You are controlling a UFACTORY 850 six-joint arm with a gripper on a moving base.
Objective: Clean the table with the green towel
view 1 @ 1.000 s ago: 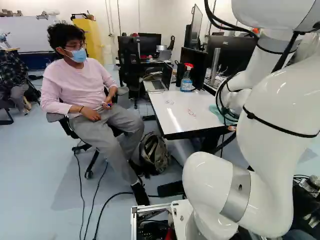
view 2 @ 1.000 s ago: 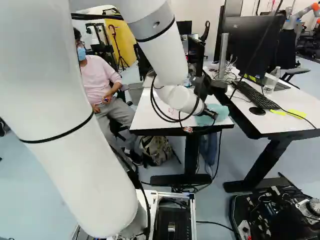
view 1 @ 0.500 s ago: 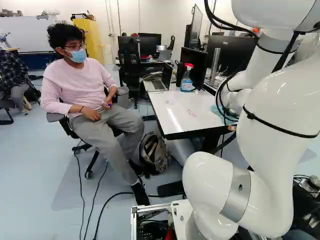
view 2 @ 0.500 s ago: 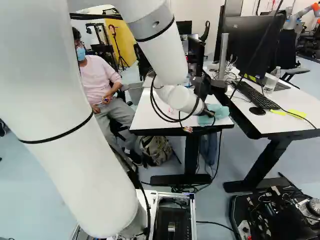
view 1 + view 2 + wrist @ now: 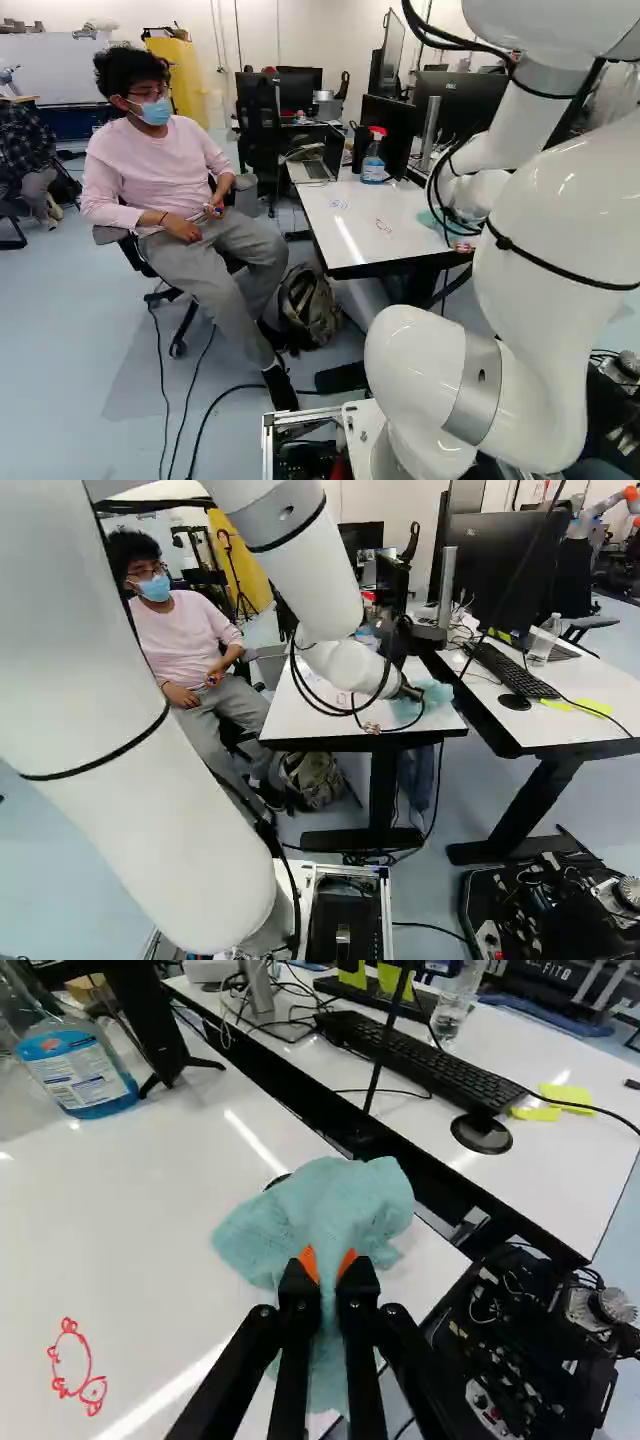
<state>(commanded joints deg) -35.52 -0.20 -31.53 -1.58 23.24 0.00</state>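
In the right base view my gripper (image 5: 412, 692) reaches over the near right corner of the white table (image 5: 310, 715), at the green towel (image 5: 434, 694). Seen from the wrist, the gripper (image 5: 328, 1262) is shut on the bunched towel (image 5: 335, 1200), orange pads pressing it from two sides. Cloth spreads ahead of the fingers and hangs down behind them. A red marker drawing (image 5: 75, 1365) lies on the tabletop to one side of the towel; a blue drawing (image 5: 338, 204) is farther back in the left base view.
A spray bottle (image 5: 85, 1070) stands toward the table's far side, near a laptop (image 5: 318, 165) and monitor. A second desk with a keyboard (image 5: 510, 670), mouse and water bottle adjoins on the right. A seated person (image 5: 160, 180) is left of the table; a backpack (image 5: 310, 305) lies below.
The arm has shifted, its wrist moving left and slightly up in the right base view. The towel has risen a little with the gripper. The base has not moved.
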